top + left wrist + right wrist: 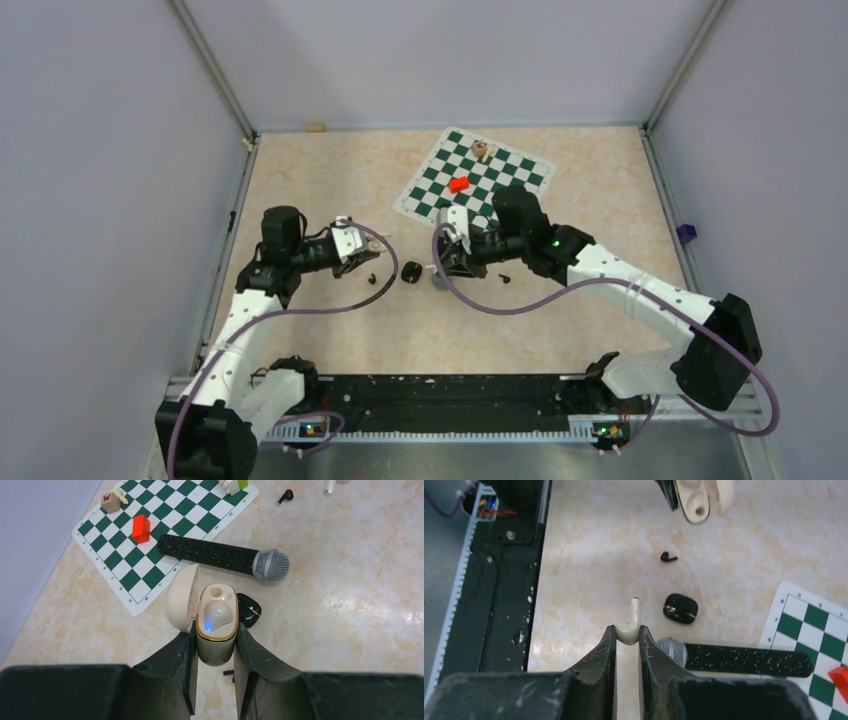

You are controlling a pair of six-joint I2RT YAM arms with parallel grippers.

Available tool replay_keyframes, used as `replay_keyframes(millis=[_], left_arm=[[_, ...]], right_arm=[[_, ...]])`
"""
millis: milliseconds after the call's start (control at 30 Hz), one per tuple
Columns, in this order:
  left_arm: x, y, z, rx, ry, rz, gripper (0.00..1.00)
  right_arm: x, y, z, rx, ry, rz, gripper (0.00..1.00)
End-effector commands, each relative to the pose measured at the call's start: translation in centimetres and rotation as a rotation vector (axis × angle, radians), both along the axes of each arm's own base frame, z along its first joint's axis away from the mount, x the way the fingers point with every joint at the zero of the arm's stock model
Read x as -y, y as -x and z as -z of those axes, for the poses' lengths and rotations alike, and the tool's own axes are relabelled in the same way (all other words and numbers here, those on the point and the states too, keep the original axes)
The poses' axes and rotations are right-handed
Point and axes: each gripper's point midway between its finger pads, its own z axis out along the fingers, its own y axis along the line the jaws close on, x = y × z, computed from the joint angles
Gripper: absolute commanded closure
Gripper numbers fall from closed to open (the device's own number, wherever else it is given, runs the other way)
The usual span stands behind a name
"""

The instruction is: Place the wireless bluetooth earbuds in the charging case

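Note:
My left gripper (215,632) is shut on the off-white charging case (216,640), lid open. One off-white earbud (218,615) with a blue light sits in its near slot; the far slot (219,592) is empty. My right gripper (628,629) is shut on the second off-white earbud (630,627), stem pointing away, well above the table. In the top view the left gripper (352,245) and right gripper (445,262) face each other. One black earbud (373,279) lies near the left gripper, another (504,278) under the right arm. A closed black case (411,272) lies between the grippers.
A black speckled microphone (225,557) lies beside the black case, its grille by my right fingers (671,652). A green-and-white chessboard mat (475,180) behind holds a red piece (459,184), a wooden piece (480,150) and a yellow-green block (242,484).

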Motion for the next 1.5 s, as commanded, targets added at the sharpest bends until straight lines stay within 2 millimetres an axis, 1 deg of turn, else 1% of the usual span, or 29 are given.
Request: replay_keyframes(millis=[0,33,100,233,300,400,533,700,833,1000,1167,1367,1467], left_arm=[[0.2,-0.5,-1.5,0.117,-0.125,0.047,1.00],[0.5,-0.3,-1.6,0.115,-0.124,0.061,1.00],[1.2,0.2,-1.6,0.111,-0.118,0.085,1.00],[2.5,1.1,-0.7,0.108,-0.134,0.114,1.00],[2.8,1.4,-0.4,0.101,-0.120,0.120,1.00],[3.0,1.9,-0.3,0.088,-0.097,0.128,1.00],[3.3,2.2,-0.8,0.087,-0.077,0.140,1.00],[3.5,2.4,-1.0,0.082,-0.057,0.150,1.00],[3.4,2.5,-0.6,0.087,-0.064,0.148,1.00],[3.4,2.6,-0.3,0.088,-0.067,0.149,1.00],[3.6,2.8,-0.2,0.086,-0.065,0.157,1.00],[3.5,2.8,0.2,0.083,-0.070,0.154,1.00],[3.5,2.7,0.3,0.085,-0.073,0.150,1.00]], right_arm=[[-1.3,0.7,-5.4,-0.061,-0.088,-0.050,1.00],[-1.7,0.4,-6.2,-0.074,-0.101,-0.044,1.00],[-2.4,-0.1,-7.2,-0.113,-0.113,-0.021,1.00],[-3.4,-0.3,-7.5,-0.211,-0.116,-0.006,1.00],[-3.6,-0.2,-6.9,-0.251,-0.106,-0.003,1.00],[-3.7,0.0,-5.6,-0.293,-0.084,0.001,1.00],[-3.6,0.0,-4.0,-0.327,-0.067,0.018,1.00],[-4.0,-0.6,-3.0,-0.350,-0.052,0.044,1.00],[-4.4,-1.1,-2.2,-0.361,-0.032,0.064,1.00],[-5.0,-1.9,-1.8,-0.350,-0.014,0.100,1.00],[-5.5,-2.7,-1.9,-0.339,-0.017,0.120,1.00],[-6.0,-2.5,-2.5,-0.342,-0.034,0.104,1.00],[-6.1,-2.4,-2.5,-0.338,-0.029,0.105,1.00]])
